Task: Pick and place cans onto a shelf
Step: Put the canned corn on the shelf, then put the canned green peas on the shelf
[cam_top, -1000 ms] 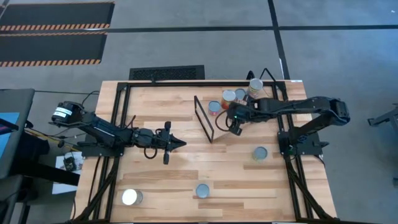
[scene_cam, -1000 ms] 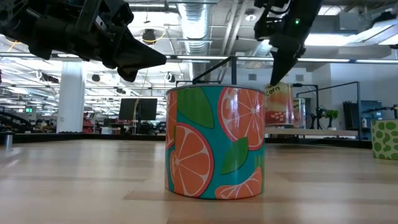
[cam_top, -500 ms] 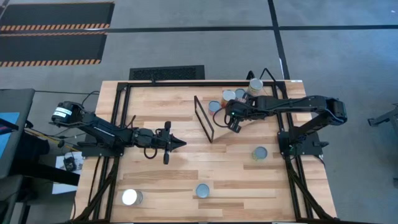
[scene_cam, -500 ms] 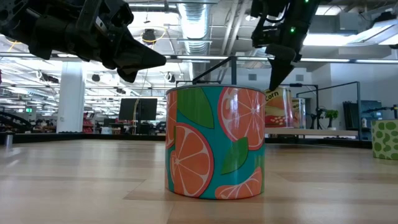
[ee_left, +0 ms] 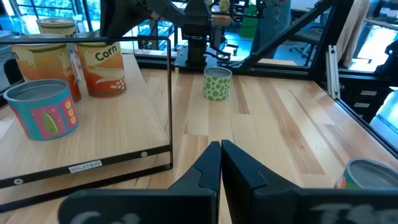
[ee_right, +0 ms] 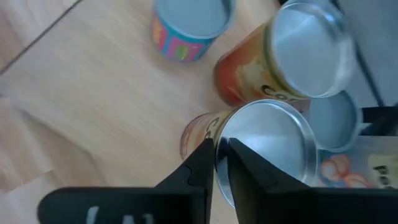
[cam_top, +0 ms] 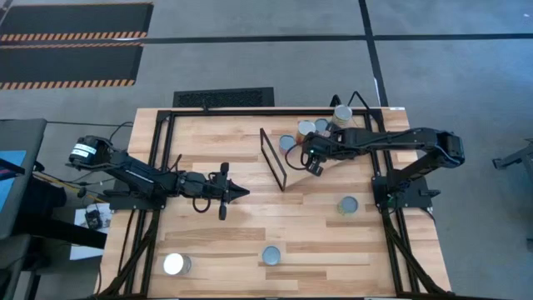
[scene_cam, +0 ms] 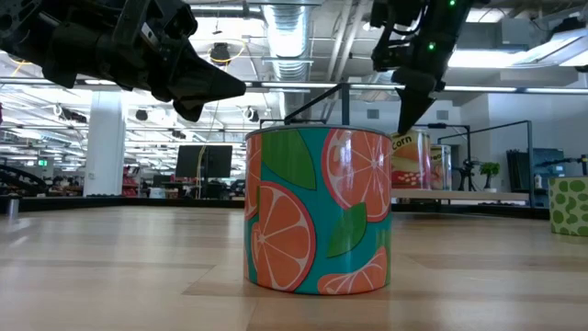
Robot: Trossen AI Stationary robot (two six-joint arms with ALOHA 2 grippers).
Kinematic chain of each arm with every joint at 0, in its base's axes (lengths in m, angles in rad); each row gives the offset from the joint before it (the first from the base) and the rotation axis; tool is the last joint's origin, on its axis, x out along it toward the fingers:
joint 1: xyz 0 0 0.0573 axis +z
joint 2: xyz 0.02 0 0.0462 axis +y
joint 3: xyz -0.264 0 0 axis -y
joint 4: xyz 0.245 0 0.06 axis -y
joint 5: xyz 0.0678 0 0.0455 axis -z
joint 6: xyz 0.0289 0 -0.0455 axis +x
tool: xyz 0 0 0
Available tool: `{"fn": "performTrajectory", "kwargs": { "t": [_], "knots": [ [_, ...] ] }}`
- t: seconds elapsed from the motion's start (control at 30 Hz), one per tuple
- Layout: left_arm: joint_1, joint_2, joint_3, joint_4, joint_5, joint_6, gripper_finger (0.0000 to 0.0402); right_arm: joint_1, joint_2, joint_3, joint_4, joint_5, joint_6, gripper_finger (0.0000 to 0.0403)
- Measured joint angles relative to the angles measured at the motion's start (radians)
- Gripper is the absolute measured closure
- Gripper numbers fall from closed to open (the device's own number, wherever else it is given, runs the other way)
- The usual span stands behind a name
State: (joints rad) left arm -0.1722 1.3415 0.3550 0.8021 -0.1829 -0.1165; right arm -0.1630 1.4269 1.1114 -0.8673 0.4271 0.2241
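The shelf point(cam_top: 273, 158), a light-wood board with a black wire frame, lies a little right of centre; it also shows in the left wrist view point(ee_left: 124, 124). Several cans stand on it point(cam_top: 287, 143) point(cam_top: 306, 129) point(cam_top: 322, 127). My right gripper point(ee_right: 222, 155) is over the shelf, shut on an orange corn can point(ee_right: 267, 149) with a silver top; the gripper hides this can in the high view. My left gripper point(cam_top: 241, 193) hovers shut and empty over the table's middle, pointing at the shelf point(ee_left: 221, 155). My right gripper pinches the rim of the corn can's silver top point(ee_right: 227, 134) between its two fingers, one over the lid and one outside the wall. The fingers come from above, pointing down. The can stands upright, its base point(scene_cam: 411, 187) down at the shelf board.
Loose cans stand on the table: a green-dotted one at the right point(cam_top: 348, 205) point(ee_left: 217, 84), an orange-slice one at the near edge point(cam_top: 271, 255) point(scene_cam: 317, 211), a white-topped one near left point(cam_top: 175, 264). A round can point(cam_top: 341, 115) stands at the shelf's far end.
My right gripper has gone down a little with the corn can, which has sunk toward the shelf board and stayed upright. It is still moving slowly.
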Motion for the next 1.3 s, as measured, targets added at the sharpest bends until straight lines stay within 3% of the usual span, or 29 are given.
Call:
{"fn": "performTrajectory", "kwargs": {
  "t": [0.23, 0.43, 0.57, 0.83, 1.03, 1.3],
  "knots": [
    [0.000, 0.000, 0.000, 0.004, 0.011, 0.003, 0.0401, 0.066, -0.078, 0.011, -0.012, 0.073, -0.008, 0.0317],
    [0.000, 0.000, 0.000, 0.008, 0.012, 0.005, 0.0401, 0.268, -0.157, -0.041, 0.036, 0.071, 0.092, 0.0349],
    [0.000, 0.000, 0.000, 0.008, 0.012, 0.008, 0.0401, 0.433, -0.197, -0.168, 0.121, 0.052, 0.260, 0.0393],
    [0.000, 0.000, 0.000, 0.002, 0.012, 0.008, 0.0401, 0.725, -0.203, -0.256, -0.038, -0.021, 0.772, 0.0382],
    [0.000, 0.000, 0.000, 0.005, 0.012, 0.008, 0.0401, 0.830, -0.174, -0.256, -0.150, -0.090, 0.989, 0.0338],
    [0.000, 0.000, 0.000, 0.003, 0.012, 0.007, 0.0401, 0.828, -0.040, -0.256, -0.218, -0.144, 0.976, 0.0251]
  ]
}}
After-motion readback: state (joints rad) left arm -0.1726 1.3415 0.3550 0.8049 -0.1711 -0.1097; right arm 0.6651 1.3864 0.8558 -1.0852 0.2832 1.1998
